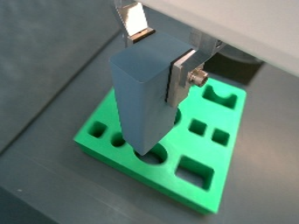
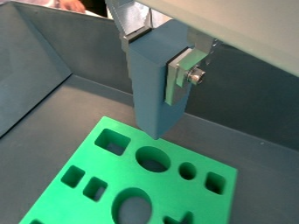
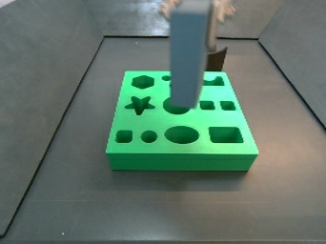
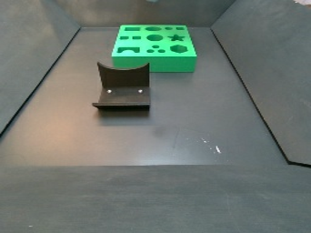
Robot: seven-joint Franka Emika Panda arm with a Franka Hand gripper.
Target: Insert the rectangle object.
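Observation:
My gripper (image 1: 160, 52) is shut on the upper end of the rectangle object (image 1: 142, 105), a tall grey-blue block. It hangs upright over the green board (image 1: 111, 109) with shaped holes. The silver fingers (image 1: 183, 77) clamp two opposite faces. The same grip shows in a wrist view (image 2: 156, 52), where the block (image 2: 149, 96) ends above the board (image 2: 122, 171). In a side view the block (image 3: 189, 57) hangs from the gripper (image 3: 193, 8), its lower end over the board's (image 3: 128, 143) middle, near a round hole. Whether it touches the board is unclear.
The board has a rectangular hole (image 3: 227, 134) at one corner, also seen in a wrist view (image 1: 193, 172). The dark fixture (image 4: 122, 86) stands on the floor in front of the board (image 4: 155, 45), and behind it in a side view (image 3: 216, 59). Grey walls surround the floor.

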